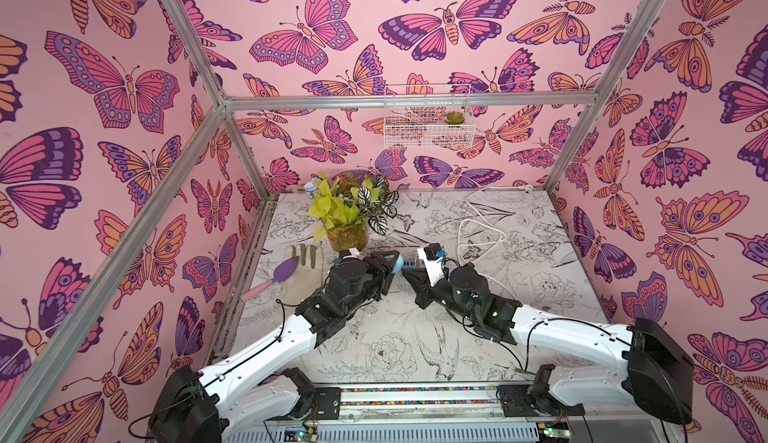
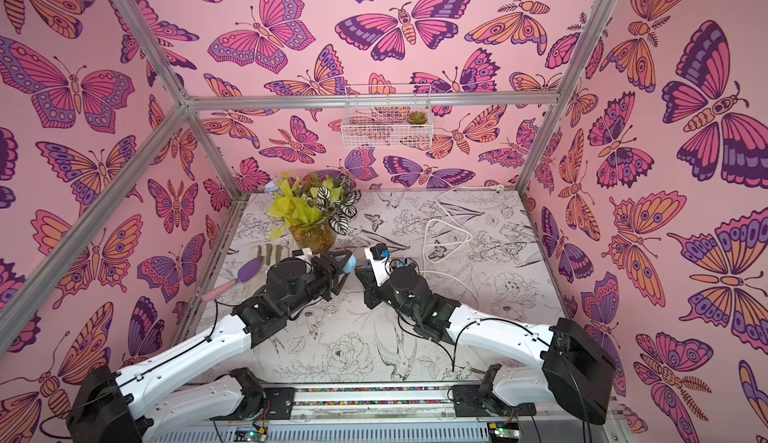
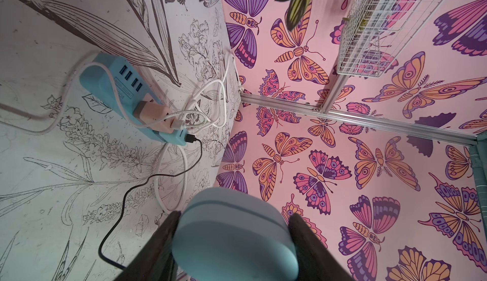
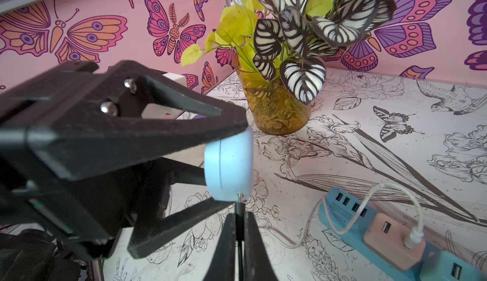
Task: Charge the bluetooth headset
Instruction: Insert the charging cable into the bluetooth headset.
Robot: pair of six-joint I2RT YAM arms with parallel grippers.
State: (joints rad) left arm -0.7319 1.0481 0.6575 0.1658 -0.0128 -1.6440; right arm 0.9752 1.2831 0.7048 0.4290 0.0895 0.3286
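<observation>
above the table (image 1: pixel 374 328), near its middle, the left claw (image 3: pixel 233 221) was clamped on a pale blue case (image 4: pixel 229 166). its lid was shut, so what lay inside was hidden. the right claw (image 4: pixel 239 224) was pinched together on a black plug (image 4: pixel 239 205). the plug's tip touched the case's edge and perhaps sat in its port, though that was hard to tell. behind them an amber vase (image 4: pixel 276 113) held leaves (image 4: pixel 290 34). on the back wall a wire basket (image 1: pixel 415 137) held a succulent (image 1: pixel 454 118).

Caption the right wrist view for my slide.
Left hand holds the pale blue case; right hand pinches a black plug at its edge, power strip beyond.
</observation>
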